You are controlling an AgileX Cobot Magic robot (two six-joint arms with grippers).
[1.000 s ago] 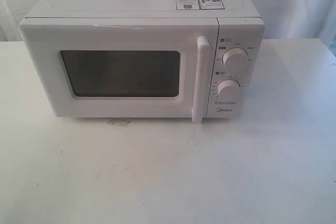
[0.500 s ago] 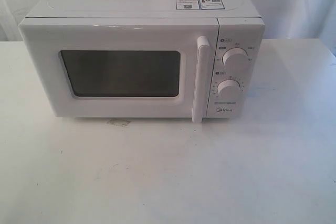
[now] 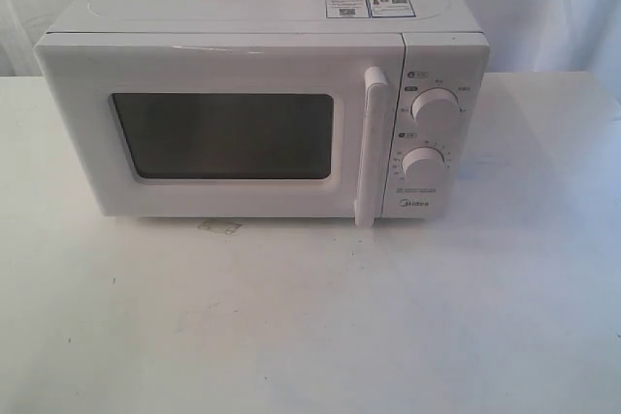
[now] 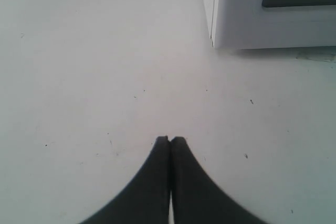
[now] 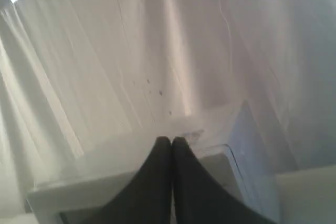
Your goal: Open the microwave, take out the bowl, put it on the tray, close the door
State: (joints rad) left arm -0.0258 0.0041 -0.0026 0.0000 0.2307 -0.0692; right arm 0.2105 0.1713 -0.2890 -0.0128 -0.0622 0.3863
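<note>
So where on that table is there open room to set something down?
The widest bare patch is the white table in front of the microwave, save a small scrap near its base. Narrower strips lie left of it and right of the dials. The microwave crowds the back middle.

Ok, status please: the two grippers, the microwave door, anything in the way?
Left gripper shut, empty, over the table. Right gripper shut, empty. Door closed, handle untouched. Nothing stands before it.

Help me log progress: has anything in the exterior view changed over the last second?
Nothing visibly changed. The microwave sits in the same spot on the table, and its door is shut as before.
</note>
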